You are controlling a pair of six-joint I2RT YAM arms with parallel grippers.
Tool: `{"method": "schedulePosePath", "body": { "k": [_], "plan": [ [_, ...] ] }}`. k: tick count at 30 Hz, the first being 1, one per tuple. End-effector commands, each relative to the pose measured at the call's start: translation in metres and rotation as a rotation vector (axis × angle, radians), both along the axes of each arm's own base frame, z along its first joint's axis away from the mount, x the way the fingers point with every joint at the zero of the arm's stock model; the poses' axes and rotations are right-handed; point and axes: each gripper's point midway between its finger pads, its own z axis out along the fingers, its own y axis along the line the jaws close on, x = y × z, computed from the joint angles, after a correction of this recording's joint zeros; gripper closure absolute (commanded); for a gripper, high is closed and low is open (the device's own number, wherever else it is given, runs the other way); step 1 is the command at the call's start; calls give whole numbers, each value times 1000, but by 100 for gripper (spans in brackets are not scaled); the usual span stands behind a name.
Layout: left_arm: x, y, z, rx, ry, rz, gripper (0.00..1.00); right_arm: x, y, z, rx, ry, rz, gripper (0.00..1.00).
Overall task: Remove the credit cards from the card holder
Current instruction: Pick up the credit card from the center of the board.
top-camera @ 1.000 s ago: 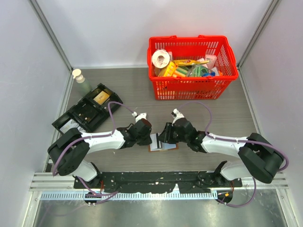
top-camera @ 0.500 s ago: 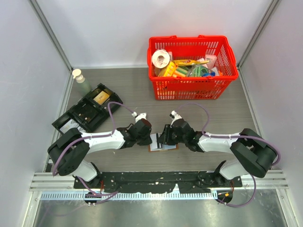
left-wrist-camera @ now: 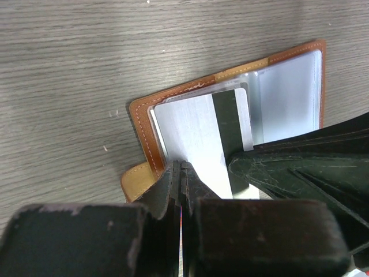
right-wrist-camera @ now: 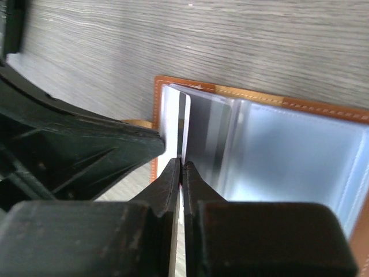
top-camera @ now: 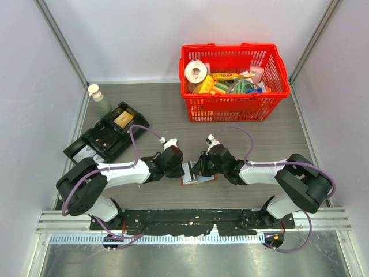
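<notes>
The brown leather card holder (top-camera: 200,179) lies open on the table between my two grippers, its pale grey-blue sleeves (right-wrist-camera: 288,156) facing up. A silver credit card with a black stripe (left-wrist-camera: 199,124) sticks out of its left pocket. My right gripper (right-wrist-camera: 182,164) is shut on that card's edge (right-wrist-camera: 184,124). My left gripper (left-wrist-camera: 181,167) is shut, with its tips resting on the card holder's left edge (left-wrist-camera: 144,121) beside the small tab (left-wrist-camera: 135,182). From above, the left gripper (top-camera: 185,168) and right gripper (top-camera: 196,168) almost touch.
A red basket (top-camera: 230,49) full of assorted items stands at the back right. A black compartmented tray (top-camera: 106,138) lies at the left, with a small bottle (top-camera: 97,92) behind it. Grey walls close in both sides.
My right gripper has slid a little left over the card holder and its jaws have closed on the card's edge. The left arm has stayed put.
</notes>
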Motion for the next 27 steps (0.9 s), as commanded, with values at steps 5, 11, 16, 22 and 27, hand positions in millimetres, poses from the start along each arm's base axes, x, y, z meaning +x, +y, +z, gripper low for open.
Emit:
{"method": "schedulePosePath", "body": {
  "k": [5, 11, 16, 22, 27],
  "plan": [
    [1, 9, 32, -8, -126, -40, 82, 4, 14, 40, 124, -42, -15, 99],
    [3, 9, 88, 30, -385, -137, 33, 7, 2, 69, 147, -30, -114, 99],
    [-11, -2, 127, 118, -639, -307, 11, 10, -11, 91, 190, -11, -229, 99],
    [-34, -21, 149, 265, -892, -529, 7, 6, -19, 119, 263, 9, -283, 99],
    [-34, -25, 152, 433, -1012, -597, 8, 1, -24, 137, 301, 10, -294, 99]
  ]
}}
